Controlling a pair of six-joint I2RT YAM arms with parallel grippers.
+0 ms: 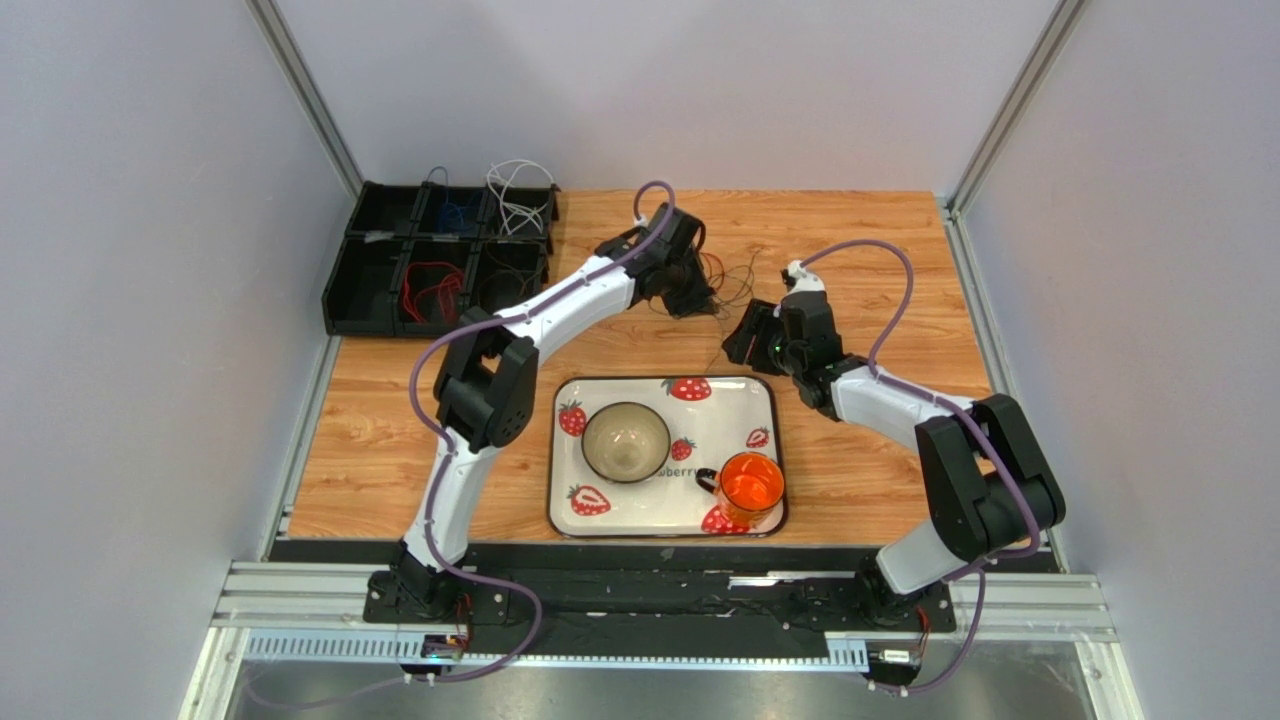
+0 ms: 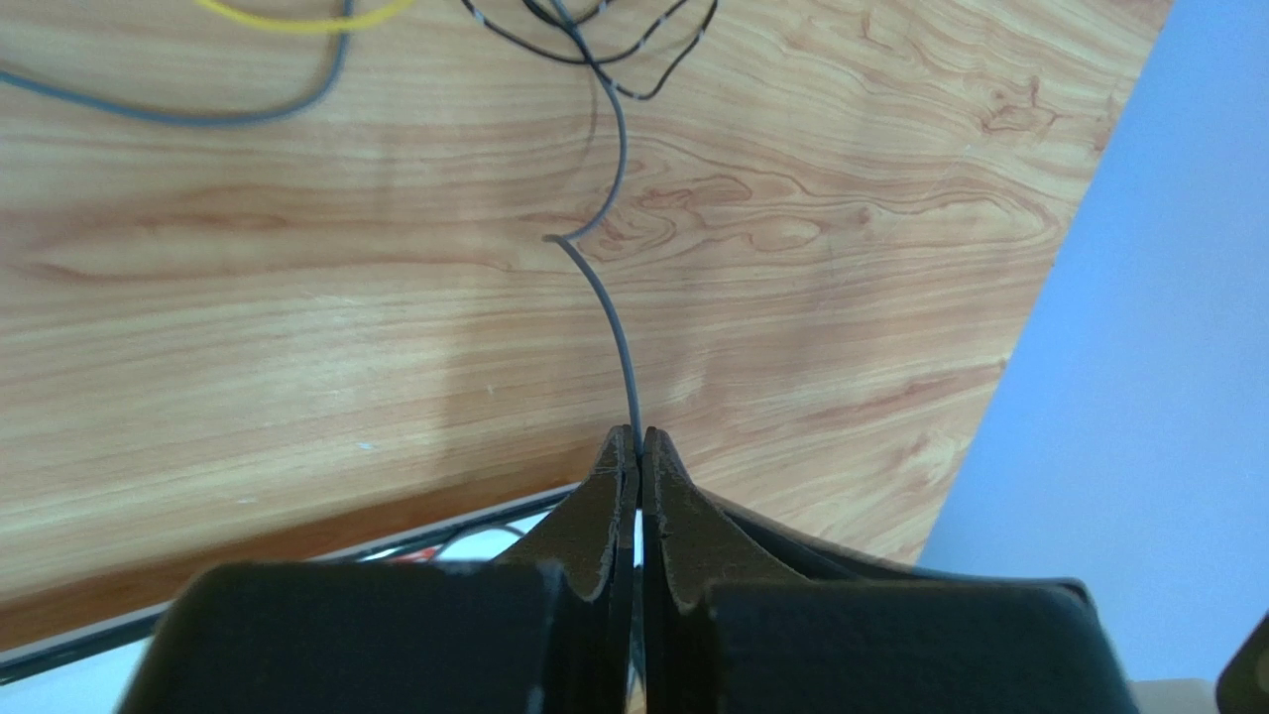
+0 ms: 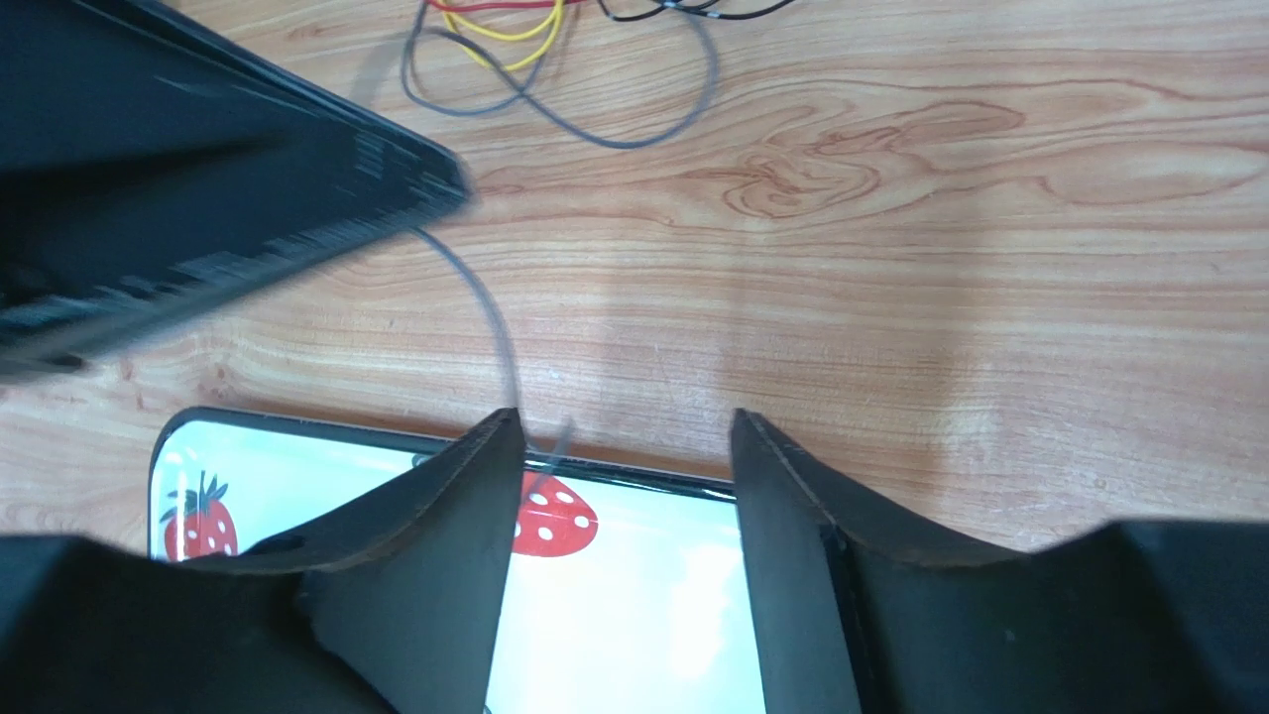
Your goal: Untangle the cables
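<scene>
Wooden table point(image 1: 842, 450) fills the top view, and both arms are reaching in over it. The left arm point(image 1: 556, 308) stretches long from its base toward 1 o'clock, elbow high and wrist dipping near the back edge. The right arm point(image 1: 902, 413) is folded hard at the elbow, its forearm running toward 10 o'clock. A black organizer point(image 1: 361, 285) sits at the table's 10 o'clock corner with white, blue and red wires in its bins. A strawberry-print tray point(image 1: 751, 393) lies at 6 o'clock, carrying a bowl point(image 1: 627, 441) and an orange cup point(image 1: 750, 485). Now the left gripper point(image 2: 638, 446): it is clamped tight on a grey cable point(image 2: 618, 320), which rises from the fingertips toward 12 o'clock into the dark strands above. The right gripper point(image 3: 626, 432) is spread wide over the tray's far rim, nothing between its fingers. A grey strand runs down by its 9 o'clock finger, contact unclear. The cables point(image 1: 732, 275) lie in a loose tangle on the wood at the table's 12 o'clock, between the two wrists, with yellow and red loops point(image 3: 507, 37) among them.
</scene>
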